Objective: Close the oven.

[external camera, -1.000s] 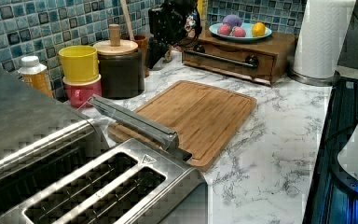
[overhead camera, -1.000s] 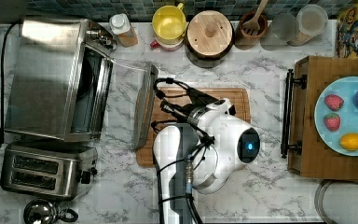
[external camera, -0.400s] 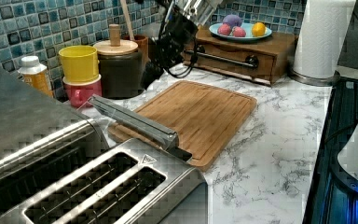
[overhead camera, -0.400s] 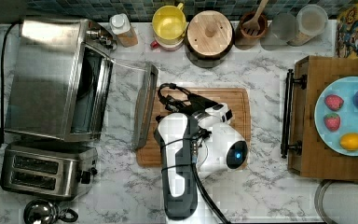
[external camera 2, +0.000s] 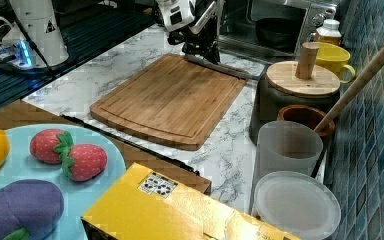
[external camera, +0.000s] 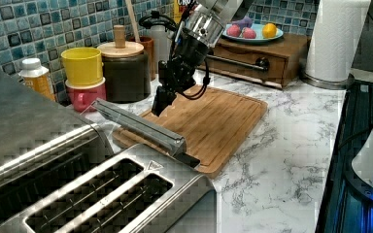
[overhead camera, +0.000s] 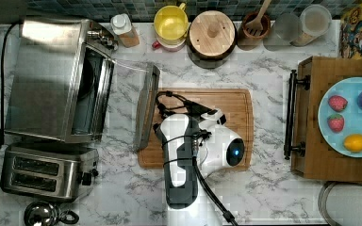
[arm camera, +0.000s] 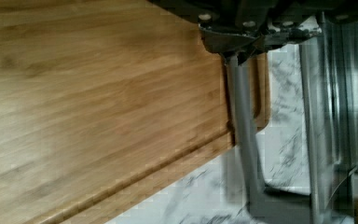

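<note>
Marble tabletop (overhead camera: 122, 197): the oven (overhead camera: 52, 77) stands at the top view's left, door (external camera: 138, 127) dropped open; jaws (external camera: 161, 99), state unclear, hover by its handle; next, push the door up

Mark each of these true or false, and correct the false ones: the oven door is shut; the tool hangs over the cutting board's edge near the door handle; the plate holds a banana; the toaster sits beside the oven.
1. The oven door is shut. False: it hangs open.
2. The tool is over the cutting board edge, near the door handle. True.
3. The plate holds a banana. False: strawberries, a lemon and a purple item.
4. The toaster sits beside the oven. True.
</note>
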